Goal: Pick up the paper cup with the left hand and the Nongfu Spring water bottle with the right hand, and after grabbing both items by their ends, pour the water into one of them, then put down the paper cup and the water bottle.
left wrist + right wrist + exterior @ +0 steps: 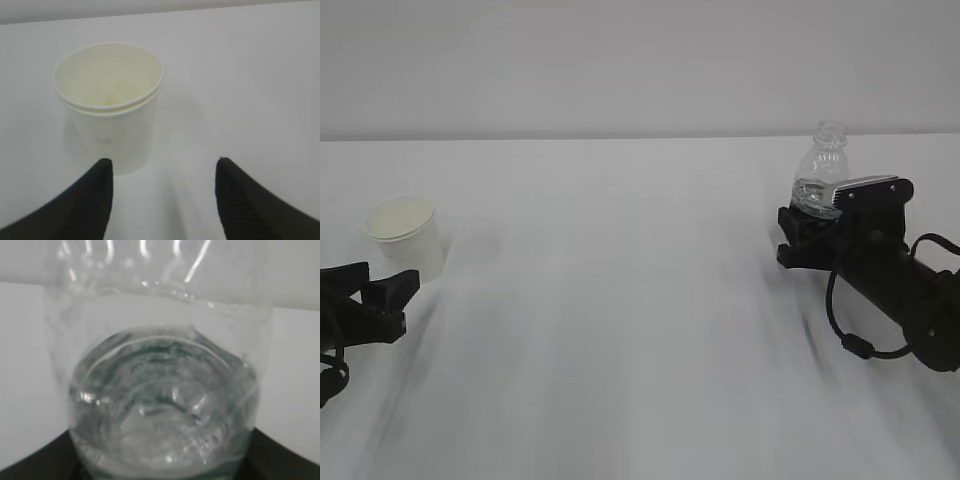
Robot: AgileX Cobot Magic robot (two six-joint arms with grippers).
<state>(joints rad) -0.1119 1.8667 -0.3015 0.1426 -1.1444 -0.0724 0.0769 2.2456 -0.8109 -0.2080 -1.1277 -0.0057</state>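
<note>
The white worktop [640, 330] fills the lower frame. At right, the right hand [810, 240] sits closed around the base of the upright Nongfu Spring water bottle [820, 175], which holds a little water [160, 415]. At lower left, the left hand [380, 290] stands wide apart just before the paper cup [408, 235], not touching it.

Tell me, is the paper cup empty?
Yes, empty. The left wrist view looks into the cup and shows only its dry cream inside, no water.
</note>
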